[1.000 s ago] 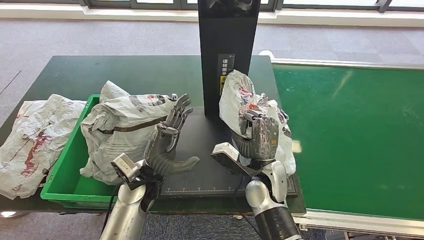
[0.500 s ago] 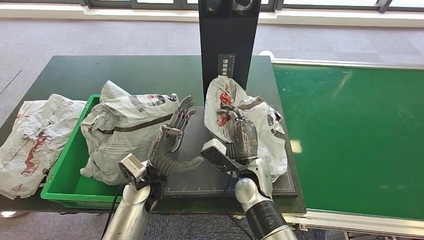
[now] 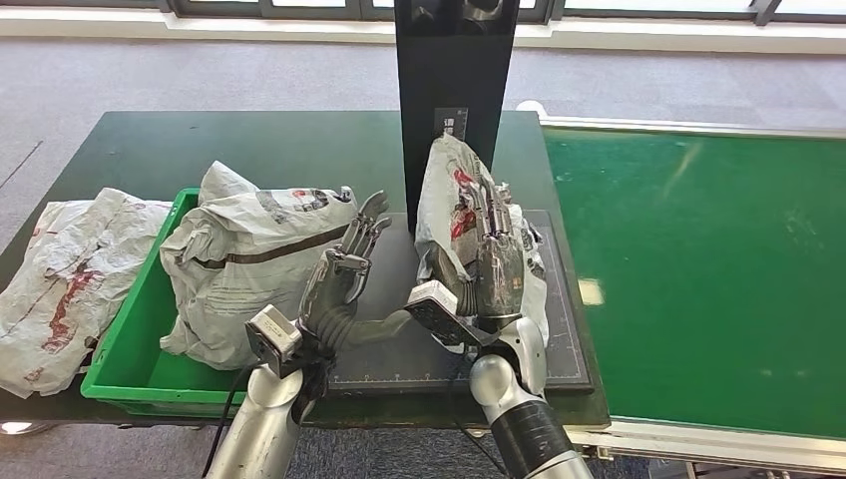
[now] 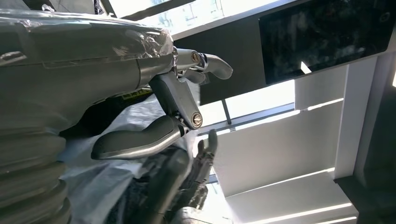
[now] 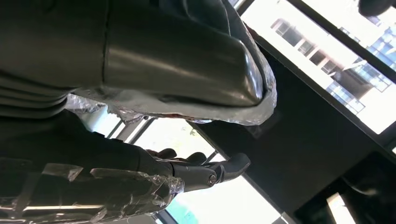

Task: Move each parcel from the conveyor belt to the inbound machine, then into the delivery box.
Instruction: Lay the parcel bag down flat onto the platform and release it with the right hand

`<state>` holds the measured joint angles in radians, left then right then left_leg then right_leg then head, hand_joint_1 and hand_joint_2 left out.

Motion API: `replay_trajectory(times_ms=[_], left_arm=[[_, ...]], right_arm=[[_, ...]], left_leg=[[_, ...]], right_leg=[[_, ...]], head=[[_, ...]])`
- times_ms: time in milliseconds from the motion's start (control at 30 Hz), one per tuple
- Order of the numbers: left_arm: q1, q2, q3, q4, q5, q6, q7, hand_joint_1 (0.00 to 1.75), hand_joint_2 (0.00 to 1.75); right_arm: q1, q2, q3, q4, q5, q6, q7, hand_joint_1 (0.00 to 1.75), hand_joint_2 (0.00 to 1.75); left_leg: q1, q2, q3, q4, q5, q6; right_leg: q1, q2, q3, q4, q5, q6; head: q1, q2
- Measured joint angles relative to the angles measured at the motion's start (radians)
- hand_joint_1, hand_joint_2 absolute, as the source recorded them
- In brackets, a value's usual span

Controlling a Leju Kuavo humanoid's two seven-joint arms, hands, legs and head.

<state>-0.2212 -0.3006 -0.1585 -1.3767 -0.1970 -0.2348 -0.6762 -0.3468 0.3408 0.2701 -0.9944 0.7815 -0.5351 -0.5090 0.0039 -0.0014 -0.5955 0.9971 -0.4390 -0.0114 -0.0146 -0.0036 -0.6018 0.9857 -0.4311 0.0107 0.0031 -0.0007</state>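
Observation:
A crumpled white parcel (image 3: 446,192) with red print stands upright on the black platform (image 3: 399,344) of the inbound machine, against its dark column (image 3: 454,70). My right hand (image 3: 496,271) is open at the parcel's front, its fingers pointing up along it and its thumb on the left side. In the right wrist view the thumb (image 5: 177,60) lies against the parcel's film (image 5: 224,114). My left hand (image 3: 344,277) is open over the platform's left edge, fingers spread upward, a short way from the parcel. In the left wrist view the same hand (image 4: 177,93) holds nothing.
A green delivery box (image 3: 135,344) at the left holds a large grey parcel (image 3: 249,249). Another white parcel (image 3: 65,279) lies on the dark table to the left of the box. The green conveyor belt (image 3: 698,269) runs along the right.
My right hand has shifted a little and opened at the parcel by the column. The left hand has stayed almost still.

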Motion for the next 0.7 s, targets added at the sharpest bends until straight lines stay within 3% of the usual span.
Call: replay_trajectory(times_ms=[167,533,633,700], left_arm=[[-0.001,0.0,-0.003,0.0,-0.003,0.005,0.001,0.0,1.75],[-0.003,0.0,-0.016,-0.001,-0.042,0.061,0.013,0.0,1.75],[-0.003,0.0,-0.016,-0.002,-0.053,0.072,0.015,0.0,1.75],[-0.002,0.0,-0.016,-0.005,-0.059,0.079,0.016,0.0,1.75]], right_arm=[[0.004,0.0,0.0,-0.024,-0.007,-0.02,-0.013,0.0,0.0],[0.054,-0.012,-0.033,-0.192,-0.071,-0.157,-0.118,0.0,0.0],[0.063,-0.015,-0.053,-0.227,-0.036,-0.153,-0.084,0.0,0.0],[0.066,-0.018,-0.067,-0.23,-0.001,-0.115,-0.009,0.0,0.0]], left_leg=[[0.0,0.0,0.0,0.0,0.0,0.0],[0.0,0.001,0.0,0.0,0.0,0.0],[0.0,0.001,0.0,0.0,0.0,0.0],[0.0,0.001,0.0,0.0,0.0,0.0]], right_leg=[[0.0,0.0,0.0,0.0,0.0,0.0],[0.0,0.001,0.0,0.0,0.0,0.0],[0.0,0.001,0.0,0.0,0.0,0.0],[0.0,0.001,0.0,0.0,0.0,0.0]], head=[[0.0,0.0],[0.0,0.0],[0.0,0.0],[0.0,0.0]])
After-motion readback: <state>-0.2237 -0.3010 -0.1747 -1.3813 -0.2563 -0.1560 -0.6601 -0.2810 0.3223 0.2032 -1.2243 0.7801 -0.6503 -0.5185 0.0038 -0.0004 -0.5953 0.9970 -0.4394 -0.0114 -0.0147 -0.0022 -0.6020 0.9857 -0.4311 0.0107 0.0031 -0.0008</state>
